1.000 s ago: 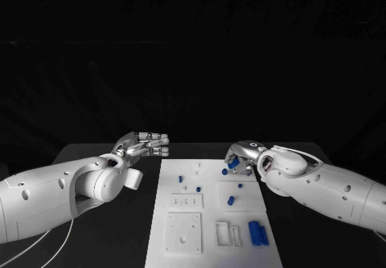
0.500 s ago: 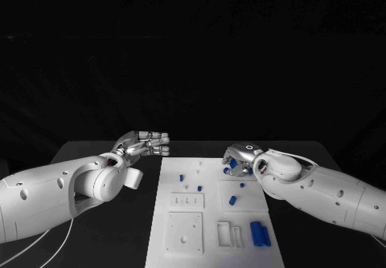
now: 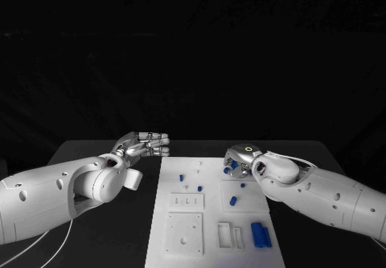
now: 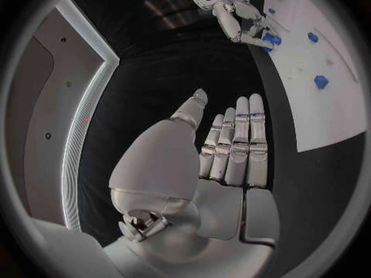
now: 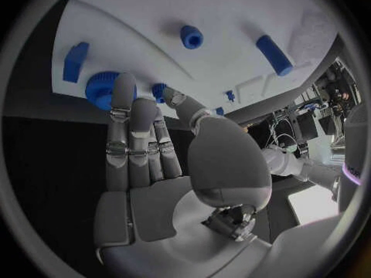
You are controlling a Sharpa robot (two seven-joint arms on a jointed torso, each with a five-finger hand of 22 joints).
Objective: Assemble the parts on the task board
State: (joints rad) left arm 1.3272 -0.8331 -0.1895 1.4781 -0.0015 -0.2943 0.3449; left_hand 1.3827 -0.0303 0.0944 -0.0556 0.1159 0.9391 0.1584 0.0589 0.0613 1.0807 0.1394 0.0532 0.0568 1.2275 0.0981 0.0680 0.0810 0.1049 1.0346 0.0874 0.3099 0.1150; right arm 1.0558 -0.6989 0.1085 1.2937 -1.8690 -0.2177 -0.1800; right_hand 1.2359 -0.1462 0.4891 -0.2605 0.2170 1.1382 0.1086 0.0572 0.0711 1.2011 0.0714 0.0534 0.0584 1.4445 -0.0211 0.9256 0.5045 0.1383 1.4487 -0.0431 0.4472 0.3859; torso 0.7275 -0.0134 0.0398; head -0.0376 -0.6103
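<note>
Task board (image 3: 211,223): blue parts (image 3: 258,233) seated at 5 o'clock. Left hand (image 3: 146,144) held spread, empty; right hand (image 3: 238,159) grip cannot be told, fingers apparently over a blue knob (image 5: 101,88).

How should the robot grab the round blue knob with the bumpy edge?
Probably by the ridged rim of the blue knob, fingers on opposite sides, coming down from above: it lies flat near the task board edge, so only its rim and top are free. The right hand is nearest.

Dim all around, black far beyond the table; brightly lit task board (image 3: 213,212), faint shadows; strongly curved edges in wrist views.
</note>
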